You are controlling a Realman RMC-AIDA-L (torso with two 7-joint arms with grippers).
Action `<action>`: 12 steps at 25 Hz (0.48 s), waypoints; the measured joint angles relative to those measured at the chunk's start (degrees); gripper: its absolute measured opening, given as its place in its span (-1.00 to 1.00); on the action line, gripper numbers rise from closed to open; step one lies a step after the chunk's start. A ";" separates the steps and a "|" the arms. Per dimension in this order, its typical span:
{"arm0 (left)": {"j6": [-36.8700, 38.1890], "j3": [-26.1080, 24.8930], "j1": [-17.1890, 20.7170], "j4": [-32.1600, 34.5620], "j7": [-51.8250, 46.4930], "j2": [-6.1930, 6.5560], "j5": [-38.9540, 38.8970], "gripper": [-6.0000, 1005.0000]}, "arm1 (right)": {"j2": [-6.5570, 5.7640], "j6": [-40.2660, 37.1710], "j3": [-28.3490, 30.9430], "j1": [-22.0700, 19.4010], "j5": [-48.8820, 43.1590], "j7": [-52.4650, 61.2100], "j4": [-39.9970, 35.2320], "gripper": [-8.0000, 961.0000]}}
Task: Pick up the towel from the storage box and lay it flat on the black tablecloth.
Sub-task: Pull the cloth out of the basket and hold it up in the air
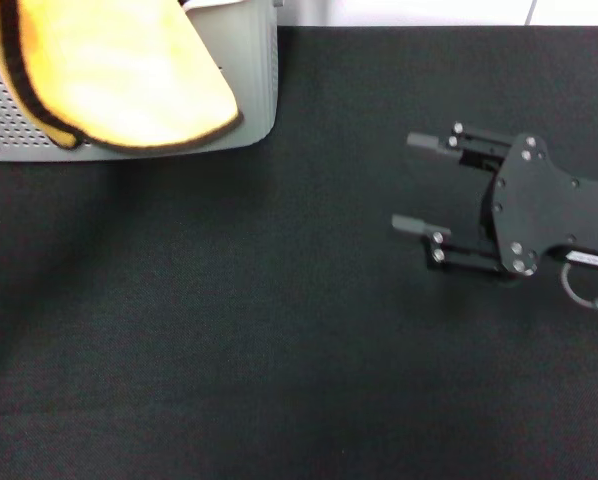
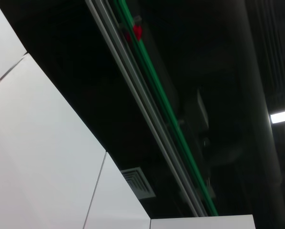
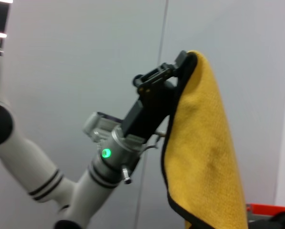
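Towel (image 1: 119, 80): lifted clear of the box, hanging in the air at the head view's upper left, yellow side showing, black edging along its lower rim; its lower part hangs in front of the box's front wall. In the right wrist view the towel (image 3: 204, 148) drapes down from the left gripper's tip in a long yellow fold.
Left gripper (image 3: 183, 62): raised high, fingers pinched on the towel's top edge; the cloth covers the tips, so only the clamp on the fold shows. Its wrist carries a green light.
Box (image 1: 249, 80): light grey, perforated side wall, standing at the cloth's far left edge, partly hidden behind the towel.
Tablecloth (image 1: 229, 330): black, spread across nearly the whole head view, towel not touching it.
Right gripper (image 1: 411, 183): raised over the tablecloth on the right, well apart from the towel, its two fingers spread wide and pointing left, holding nothing.
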 joint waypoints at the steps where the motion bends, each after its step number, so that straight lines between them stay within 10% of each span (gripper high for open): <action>1: 0.00 0.34 -0.22 -0.42 0.49 -0.02 -0.13 -0.93 | -0.01 -1.01 -0.71 0.03 0.97 -0.54 0.10 0.29; 12: 0.00 0.98 -3.34 -3.35 1.02 -0.13 -0.26 -0.93 | -0.01 -13.25 -6.87 0.16 7.06 -5.09 0.93 0.29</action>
